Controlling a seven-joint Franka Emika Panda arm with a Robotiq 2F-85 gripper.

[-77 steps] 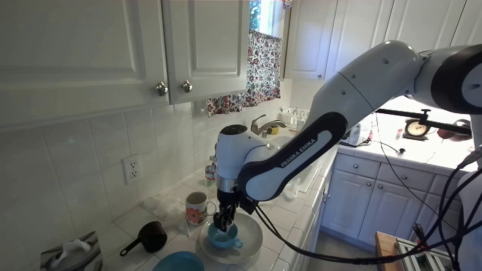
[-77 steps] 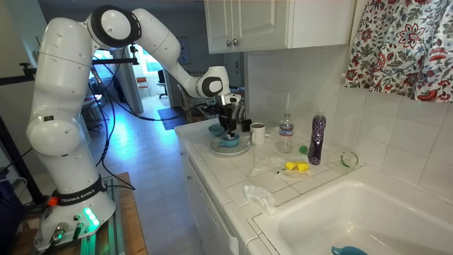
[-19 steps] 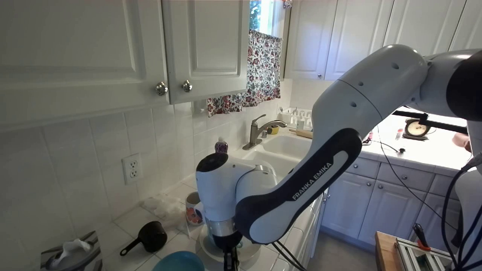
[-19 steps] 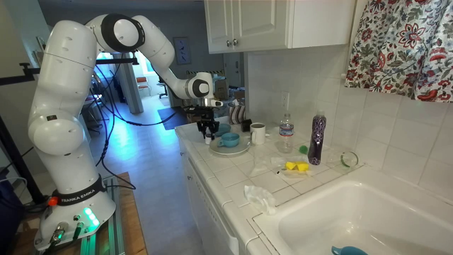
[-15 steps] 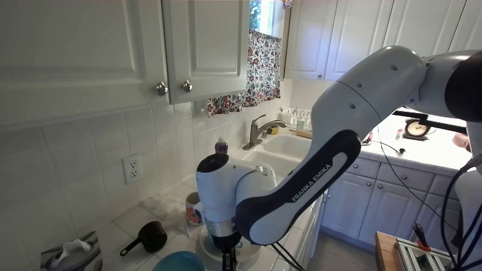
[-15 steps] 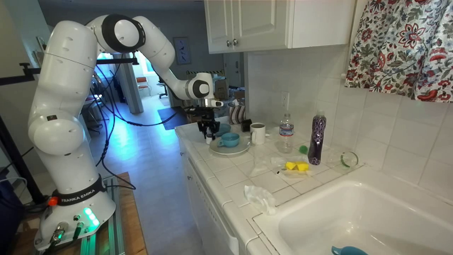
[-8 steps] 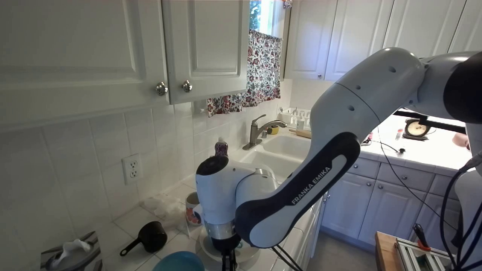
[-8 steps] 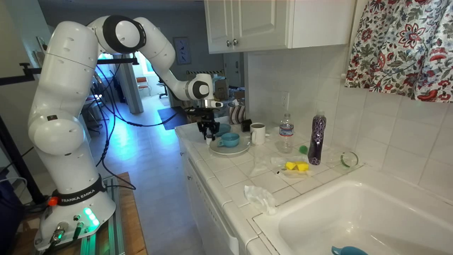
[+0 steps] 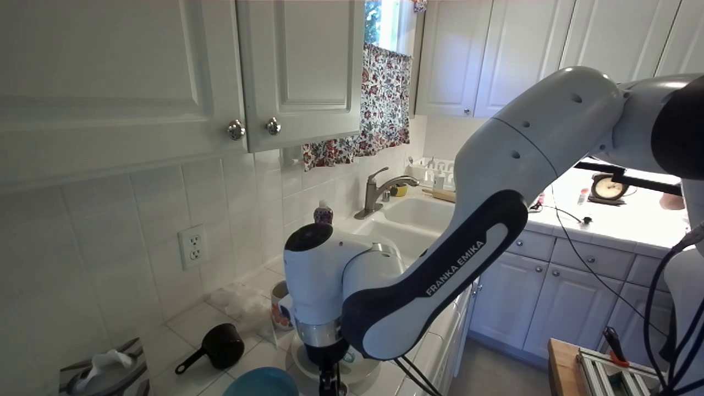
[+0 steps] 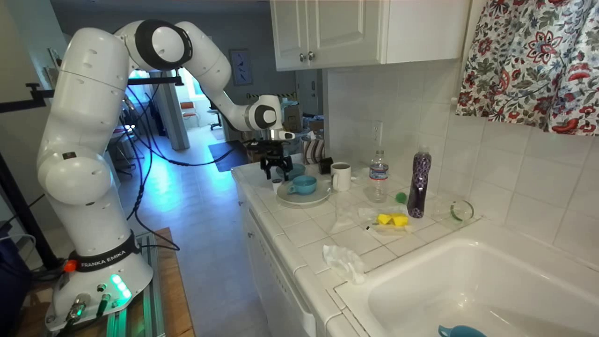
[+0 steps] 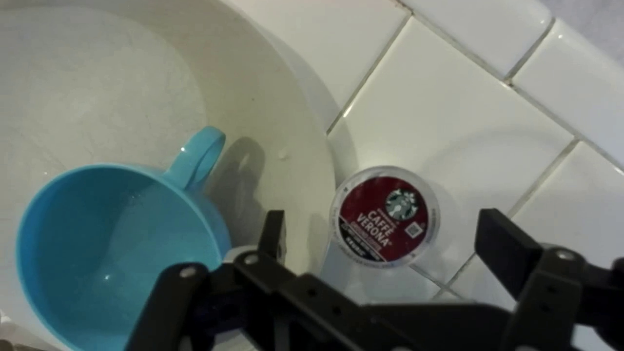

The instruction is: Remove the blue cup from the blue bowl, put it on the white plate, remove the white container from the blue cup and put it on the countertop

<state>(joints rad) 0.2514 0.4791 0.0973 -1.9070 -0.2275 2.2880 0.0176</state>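
Kitchen: white cabinets (image 10: 339,32), floral curtain (image 9: 385,99). White tiled countertop (image 10: 353,231), sink (image 10: 421,262) set toward one end.

White plate (image 10: 304,200) lies near the front edge, toward the end away from the sink; blue cup (image 11: 122,243) upright on it. Blue bowl (image 9: 261,384) sits beyond, nearer that end edge. White container (image 11: 385,219) stands on the countertop just beside the plate, near the front edge; contact with the rim unclear. Gripper (image 11: 381,236) above it, fingers (image 11: 507,253) spread, clear of it on both sides.

Wrist view alone gives the cup's inner floor and the container's printed lid. Mug (image 9: 277,314), toward the wall edge, shows orange print only in an exterior view.

Lettering: lid reads CAFFÈ VERONA beside a Starbucks siren; finer print too small. FRANKA EMIKA on the arm (image 9: 451,275), both exterior views.

Cut off or hidden: in an exterior view, bowl and gripper run past the bottom border; the arm covers most of the cup except its handle.
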